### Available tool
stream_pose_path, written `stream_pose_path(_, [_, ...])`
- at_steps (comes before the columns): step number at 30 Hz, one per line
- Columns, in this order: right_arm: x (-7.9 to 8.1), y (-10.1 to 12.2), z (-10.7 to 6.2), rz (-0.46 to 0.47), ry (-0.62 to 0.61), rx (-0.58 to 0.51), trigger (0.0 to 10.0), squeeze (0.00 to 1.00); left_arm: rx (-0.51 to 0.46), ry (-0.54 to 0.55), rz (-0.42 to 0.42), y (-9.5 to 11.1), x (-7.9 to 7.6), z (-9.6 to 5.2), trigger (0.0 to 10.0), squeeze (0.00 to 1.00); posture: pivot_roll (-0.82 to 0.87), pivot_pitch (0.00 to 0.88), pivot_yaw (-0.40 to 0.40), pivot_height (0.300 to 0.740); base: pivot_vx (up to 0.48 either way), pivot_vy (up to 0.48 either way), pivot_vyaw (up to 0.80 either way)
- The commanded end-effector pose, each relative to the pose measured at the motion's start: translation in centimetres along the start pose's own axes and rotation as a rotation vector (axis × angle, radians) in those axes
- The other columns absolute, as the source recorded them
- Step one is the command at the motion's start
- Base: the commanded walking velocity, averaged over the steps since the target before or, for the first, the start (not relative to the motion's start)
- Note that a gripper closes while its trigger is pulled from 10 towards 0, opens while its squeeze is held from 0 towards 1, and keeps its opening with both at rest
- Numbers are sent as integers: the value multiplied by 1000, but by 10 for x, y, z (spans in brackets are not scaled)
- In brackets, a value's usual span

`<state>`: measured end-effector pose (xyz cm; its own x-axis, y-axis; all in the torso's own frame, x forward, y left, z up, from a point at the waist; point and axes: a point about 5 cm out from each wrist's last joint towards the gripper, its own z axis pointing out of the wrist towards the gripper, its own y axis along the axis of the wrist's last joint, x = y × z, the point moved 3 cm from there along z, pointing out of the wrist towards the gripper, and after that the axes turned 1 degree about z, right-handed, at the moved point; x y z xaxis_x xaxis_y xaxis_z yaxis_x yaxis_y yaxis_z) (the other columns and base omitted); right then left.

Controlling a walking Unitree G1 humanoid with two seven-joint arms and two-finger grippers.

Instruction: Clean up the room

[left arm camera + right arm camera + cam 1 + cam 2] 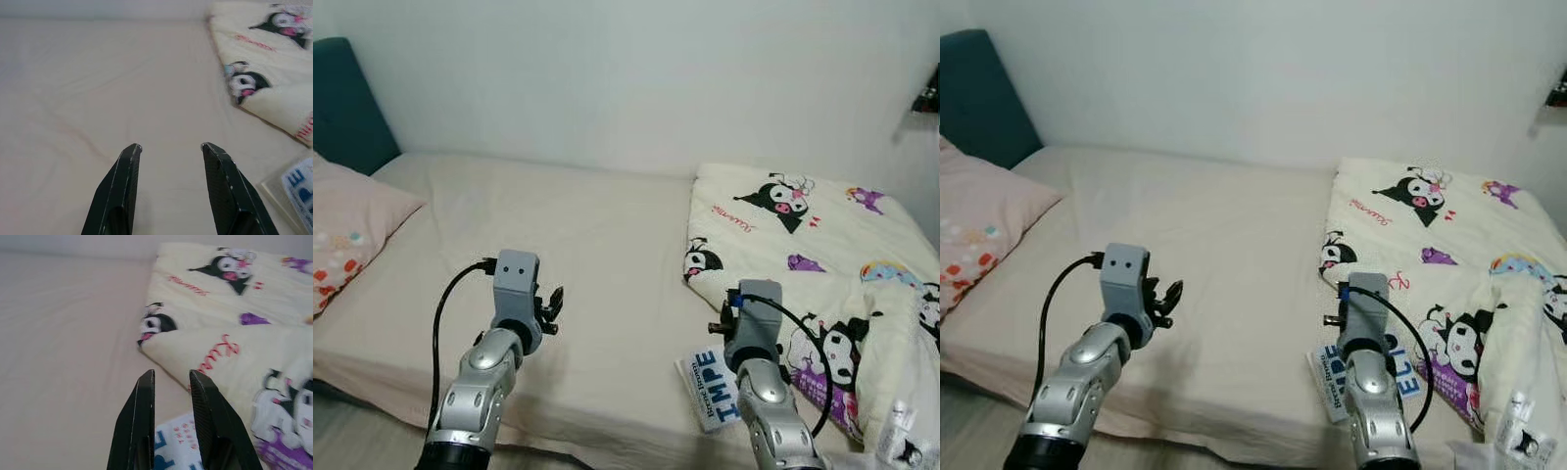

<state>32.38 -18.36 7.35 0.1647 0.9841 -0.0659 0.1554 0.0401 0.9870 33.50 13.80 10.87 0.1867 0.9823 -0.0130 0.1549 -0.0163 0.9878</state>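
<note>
2 claws (170, 147) (172, 374) parted over bed (597, 245), blanket (822, 255) right

a cream cartoon-print blanket (822, 264) lies rumpled across the bed's right side, a blue-lettered white booklet (713, 384) flat beside its near edge.

The bed (558, 245) carries a cream sheet, bare across its middle. A pink pillow (347, 230) lies at its left end beside the headboard (342, 108), and a folded cartoon-print quilt (803, 255) covers its right end. A booklet (710, 387) with blue lettering lies at the near edge, touching the quilt.
</note>
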Motion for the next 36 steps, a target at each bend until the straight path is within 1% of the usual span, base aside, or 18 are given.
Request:
stream_pose_path(1, [5,-3,-3,17,11,13,10000,0,7,10,5,-4,3,-2,10000,0,-2,13,2,740,0,0,0])
stream_pose_path(5, [5,-10,-6,6,13,38,10000,0,28,-4,24,-10,3,-2,10000,0,-7,9,2,740,0,0,0])
stream_pose_path(7, [5,-10,-6,6,13,38,10000,0,28,-4,24,-10,3,-2,10000,0,-7,9,2,740,0,0,0])
stream_pose_path(8, [3,-15,-7,-11,9,53,10000,0,43,4,33,-15,6,-1,10000,0,-11,8,2,740,0,0,0])
stream_pose_path(11, [-1,-19,-7,-31,-4,71,10000,0,56,6,28,-19,8,-1,10000,0,-17,11,3,740,0,0,0])
stream_pose_path(14, [-4,-21,-6,-26,-14,86,10000,0,76,2,24,-24,8,-2,10000,0,-16,10,-2,740,0,0,0])
stream_pose_path(17, [-4,-23,-7,-16,-12,96,10000,0,94,9,35,-30,11,-4,10000,0,-16,6,-5,740,0,0,0])
stream_pose_path(18, [-3,-25,-7,-10,-7,108,10000,0,102,31,15,-34,15,-5,10000,0,-18,0,-11,735,0,0,0])
stream_pose_path(19, [-3,-25,-7,-10,-7,108,10000,0,102,31,15,-34,15,-5,10000,0,-18,0,-11,735,0,0,0])
stream_pose_path(22, [1,-28,-6,-5,9,124,10000,0,113,120,-54,-46,30,-9,10000,0,-5,7,-34,720,0,0,0])
stream_pose_path(25, [2,-29,-5,-8,16,128,10000,0,111,139,-64,-47,32,-11,10000,0,-3,13,-35,715,0,0,0])
stream_pose_path(27, [5,-30,-4,-8,34,129,10000,0,100,150,-95,-46,34,-14,10000,0,17,19,-62,705,0,0,0])
stream_pose_path(28, [5,-30,-3,-20,34,132,10000,0,103,149,-75,-46,34,-17,10000,0,24,12,-76,700,0,0,0])
stream_pose_path(30, [4,-31,-2,-18,39,138,10000,0,101,152,-68,-46,34,-19,10000,0,32,26,-86,695,0,0,0])
stream_pose_path(31, [3,-31,-1,-23,48,140,10000,0,95,157,-59,-46,34,-21,10000,0,37,23,-85,690,0,0,0])
stream_pose_path(35, [3,-33,0,-39,64,147,10000,0,95,169,-68,-46,35,-22,10000,0,37,24,-83,680,0,0,0])
stream_pose_path(36, [0,-32,0,-32,58,141,10000,0,85,155,-58,-43,33,-20,10000,0,30,6,-62,675,0,0,0])
